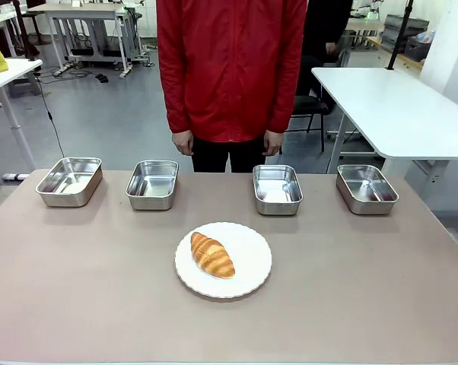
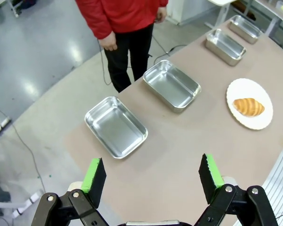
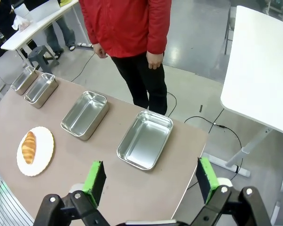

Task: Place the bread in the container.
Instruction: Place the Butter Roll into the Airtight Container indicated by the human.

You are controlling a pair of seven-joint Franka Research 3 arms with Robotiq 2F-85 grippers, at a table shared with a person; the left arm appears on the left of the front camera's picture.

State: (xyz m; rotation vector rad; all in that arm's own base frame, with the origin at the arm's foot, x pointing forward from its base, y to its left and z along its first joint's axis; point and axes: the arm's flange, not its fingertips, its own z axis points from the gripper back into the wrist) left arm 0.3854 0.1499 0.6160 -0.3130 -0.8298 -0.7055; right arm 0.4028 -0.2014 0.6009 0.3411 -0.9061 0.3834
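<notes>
step in hand: pre-grasp. no pick has begun.

position of the task item: the bread (image 1: 212, 255) lies on the round white plate (image 1: 253, 268) at lower centre of the front view. its long axis runs from upper left to lower right. neither arm touches it.

end effectors:
- the left gripper (image 2: 152, 165) is released, green pads spread wide with nothing between them. in the left wrist view it hangs high over the table (image 1: 381, 289), and the bread sits at the right of that frame, well apart.
- the right gripper (image 3: 151, 170) is likewise released and empty. the bread sits at the left of the right wrist view, well apart.

targets: four steel pans stand in a row across the middle of the front view, beyond the plate. counted from frame left they are the first pan (image 1: 68, 198), second pan (image 1: 150, 202), third pan (image 1: 278, 208) and fourth pan (image 1: 362, 207). all appear empty. the second and third stand nearest the plate. which pan serves as the container cannot be told. the person (image 1: 230, 68) stands behind the row at top centre, hands hanging, touching nothing.

next move, as judged:
1. bring one gripper down over the plate.
2. roll the wrist so the pads straddle the bread's narrow width, not its length.
3. close lightly, as the crust probably crushes easily.
4. lift clear of the plate rim and the pan wall before lowering into the pan.
</notes>
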